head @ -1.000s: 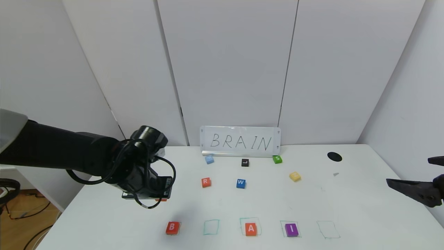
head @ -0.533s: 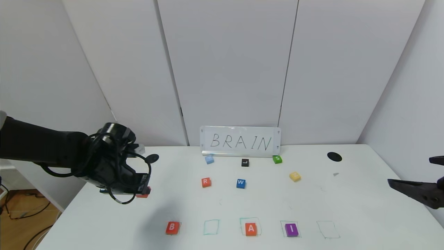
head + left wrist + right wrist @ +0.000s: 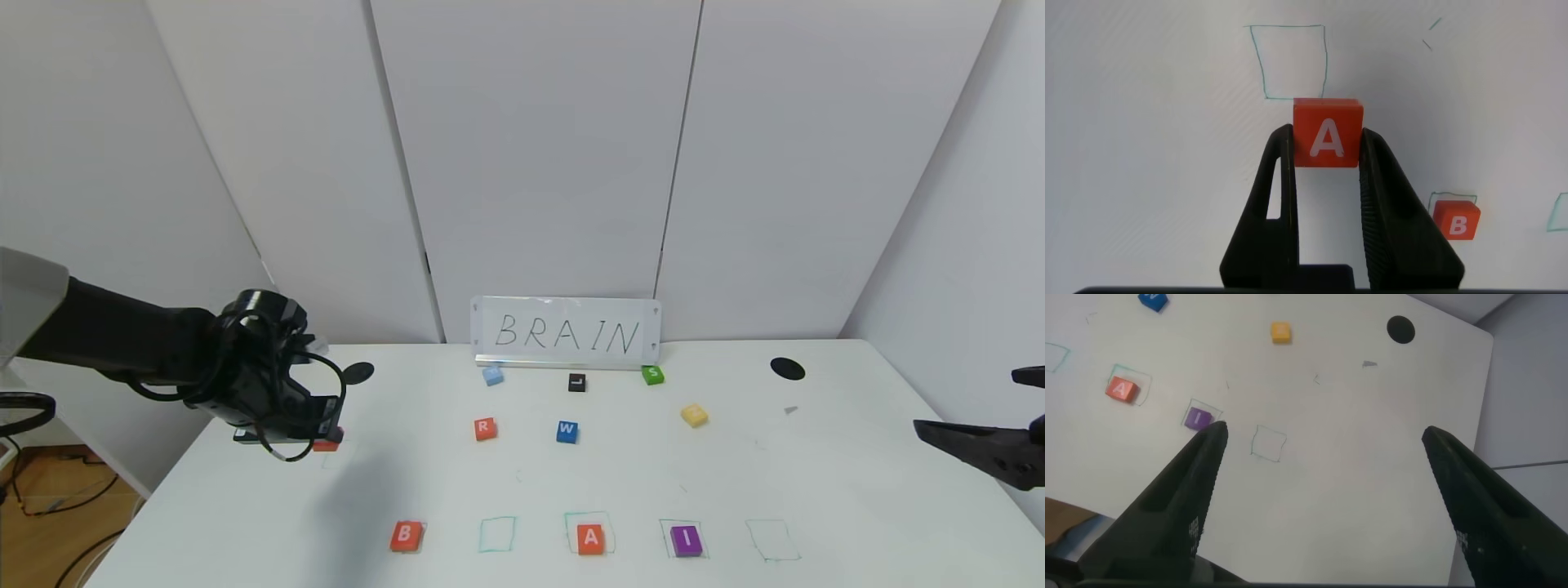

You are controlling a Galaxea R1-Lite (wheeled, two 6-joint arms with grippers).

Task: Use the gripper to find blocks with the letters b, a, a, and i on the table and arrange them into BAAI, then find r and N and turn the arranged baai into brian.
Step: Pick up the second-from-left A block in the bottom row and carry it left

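- Left gripper [image 3: 1327,163] clamps orange A block [image 3: 1327,133] above the table [image 3: 816,490], near left edge.
- B [image 3: 406,536], A [image 3: 590,538], I [image 3: 686,540] along front edge; r [image 3: 485,428], blue W [image 3: 567,431], N [image 3: 694,415] mid-desk.
- Right gripper [image 3: 1323,498] spread wide, empty, right edge.

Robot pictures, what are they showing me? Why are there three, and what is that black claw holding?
This is a robot with two arms. The big picture comes from a camera on its head, looking down at a white table. The other two come from cameras on its wrists, so you see each hand up close.

The left hand is pinching an orange block marked A over the table's left side. The right hand is open and waits at the table's right edge.

At the front sit blocks B, another A and a purple I, with green drawn squares between. Farther back are R, W, a yellow block and a sign reading BRAIN.
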